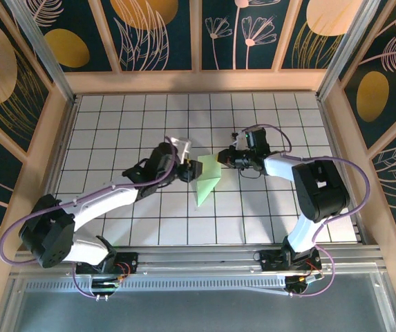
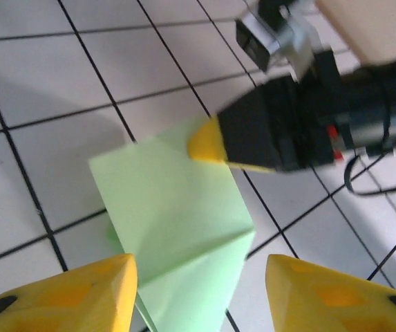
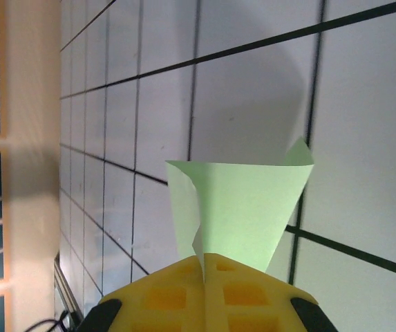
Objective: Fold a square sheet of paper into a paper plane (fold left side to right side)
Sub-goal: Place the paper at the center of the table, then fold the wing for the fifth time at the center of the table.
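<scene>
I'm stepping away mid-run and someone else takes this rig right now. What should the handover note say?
Left gripper: open, fingers either side of the green paper, not clamping it.
Right gripper: shut on one corner of the paper.
Paper: mid-table, between both grippers.
Done: partly folded, creased, tapering toward the arms.
Left: remaining folds; no finished plane yet.

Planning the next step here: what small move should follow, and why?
Probably the left gripper should move to the near, tapering part of the green paper while the right gripper holds its pinched edge about where it is. Its jaws are shut on it, while the left gripper hangs open over the paper, holding nothing.
</scene>
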Controlling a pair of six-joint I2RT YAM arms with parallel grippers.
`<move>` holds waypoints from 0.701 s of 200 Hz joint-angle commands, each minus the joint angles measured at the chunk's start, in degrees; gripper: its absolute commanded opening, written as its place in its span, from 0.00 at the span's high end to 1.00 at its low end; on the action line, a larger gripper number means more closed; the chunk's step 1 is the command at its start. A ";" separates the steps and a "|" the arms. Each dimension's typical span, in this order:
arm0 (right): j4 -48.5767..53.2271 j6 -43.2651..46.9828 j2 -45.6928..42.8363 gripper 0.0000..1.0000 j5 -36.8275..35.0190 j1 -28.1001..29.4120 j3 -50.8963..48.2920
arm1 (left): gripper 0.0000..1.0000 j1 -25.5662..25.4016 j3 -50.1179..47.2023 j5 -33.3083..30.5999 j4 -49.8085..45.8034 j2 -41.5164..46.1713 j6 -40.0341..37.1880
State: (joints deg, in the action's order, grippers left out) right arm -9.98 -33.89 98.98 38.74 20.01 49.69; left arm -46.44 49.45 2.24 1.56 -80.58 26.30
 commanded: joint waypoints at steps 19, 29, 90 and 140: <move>5.64 -5.42 1.91 1.00 -2.73 -1.48 3.03 | 0.44 -11.21 6.81 -12.71 -13.20 -8.86 -0.41; 5.62 -5.80 2.23 1.00 -2.83 -1.63 3.09 | 0.42 -13.71 9.54 -14.64 -14.82 -11.30 -0.08; 4.70 -7.43 3.46 1.00 -2.88 -2.13 3.07 | 0.36 -19.22 17.54 -25.18 -22.88 -23.00 0.24; 5.73 -7.15 3.52 1.00 -2.96 -2.13 3.88 | 0.31 -19.22 20.01 -30.04 -24.23 -27.38 -0.55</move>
State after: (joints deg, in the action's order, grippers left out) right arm -5.67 -40.88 101.95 36.18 18.31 51.57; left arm -65.65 67.09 -23.27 -19.79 -105.89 26.11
